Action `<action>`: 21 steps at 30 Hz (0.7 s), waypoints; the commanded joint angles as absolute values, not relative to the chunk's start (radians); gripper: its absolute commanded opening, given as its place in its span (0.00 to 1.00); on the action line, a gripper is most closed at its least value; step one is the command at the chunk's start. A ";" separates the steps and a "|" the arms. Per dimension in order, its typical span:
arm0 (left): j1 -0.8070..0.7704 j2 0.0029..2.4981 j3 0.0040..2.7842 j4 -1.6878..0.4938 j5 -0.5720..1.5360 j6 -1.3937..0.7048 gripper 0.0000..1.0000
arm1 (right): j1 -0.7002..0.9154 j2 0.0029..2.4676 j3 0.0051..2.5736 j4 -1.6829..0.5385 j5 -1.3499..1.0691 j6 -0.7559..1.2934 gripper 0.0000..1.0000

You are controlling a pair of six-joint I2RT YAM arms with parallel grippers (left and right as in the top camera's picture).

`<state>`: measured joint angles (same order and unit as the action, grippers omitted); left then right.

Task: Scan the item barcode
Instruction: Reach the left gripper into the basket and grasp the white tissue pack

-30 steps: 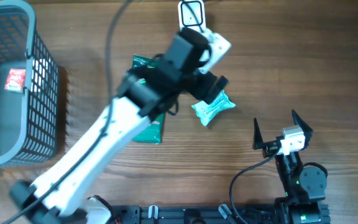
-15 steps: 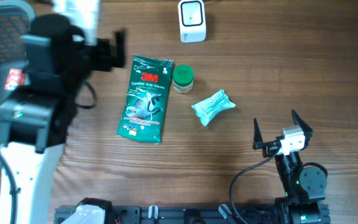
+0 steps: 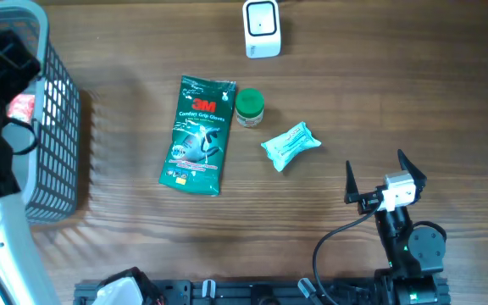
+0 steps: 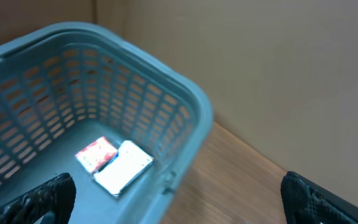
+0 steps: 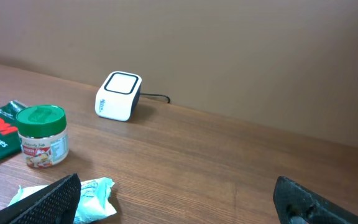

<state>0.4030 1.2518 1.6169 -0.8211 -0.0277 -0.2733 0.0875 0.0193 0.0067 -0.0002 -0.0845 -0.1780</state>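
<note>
The left hand (image 4: 173, 190) is held above the grey-blue plastic basket with holes in its sides (image 3: 62, 127), at the far left of the brown wooden desk (image 3: 379, 85). Its two fingers are spread wide apart, and nothing is held between them. Inside the basket, a small red and white packet (image 4: 96, 153) and a flat white card (image 4: 124, 167) are seen lying side by side. The right hand (image 3: 375, 165) is kept low at the near right of the desk, with its fingers wide apart and empty too.

Three things are laid out in the middle of the desk. A flat green bag of gloves (image 3: 199, 135) is on the left. A small jar with a green lid (image 3: 249, 107) is stood upright just beside the bag's top corner. A crumpled light blue-green packet (image 3: 291, 146) is near the jar. The small white box scanner (image 3: 261, 28) is set at the far edge, well apart from both hands.
</note>
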 commanded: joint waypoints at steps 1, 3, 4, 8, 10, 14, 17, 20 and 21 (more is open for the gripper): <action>0.432 1.320 1.630 -0.820 -0.005 -0.300 1.00 | 0.093 0.016 0.006 0.002 -0.075 -0.182 1.00; 0.447 1.376 1.630 -0.825 -0.004 -0.301 1.00 | 0.093 0.016 0.006 0.002 -0.075 -0.182 0.99; 0.451 1.397 1.630 -0.830 -0.005 -0.304 1.00 | 0.093 0.016 0.006 0.002 -0.075 -0.182 1.00; 0.494 1.496 1.630 -0.845 -0.005 -0.374 1.00 | 0.093 0.016 0.006 0.002 -0.075 -0.183 1.00; 0.534 1.540 1.630 -0.850 -0.004 -0.412 1.00 | 0.093 0.016 0.005 0.002 -0.075 -0.182 1.00; 0.612 1.610 1.630 -0.850 0.053 -0.476 1.00 | 0.093 0.016 0.006 0.002 -0.075 -0.182 1.00; 0.653 1.665 1.630 -0.840 0.125 -0.477 1.00 | 0.093 0.016 0.006 0.002 -0.075 -0.182 1.00; 0.666 1.738 1.630 -0.828 0.183 -0.480 1.00 | 0.093 0.016 0.006 0.002 -0.075 -0.182 1.00; 0.666 1.761 1.630 -0.827 0.203 -0.480 1.00 | 0.093 0.016 0.005 0.002 -0.075 -0.182 1.00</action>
<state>0.6613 1.6817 1.6169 -0.8337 0.1001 -0.4587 0.0875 0.0193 0.0067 0.0002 -0.0845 -0.1780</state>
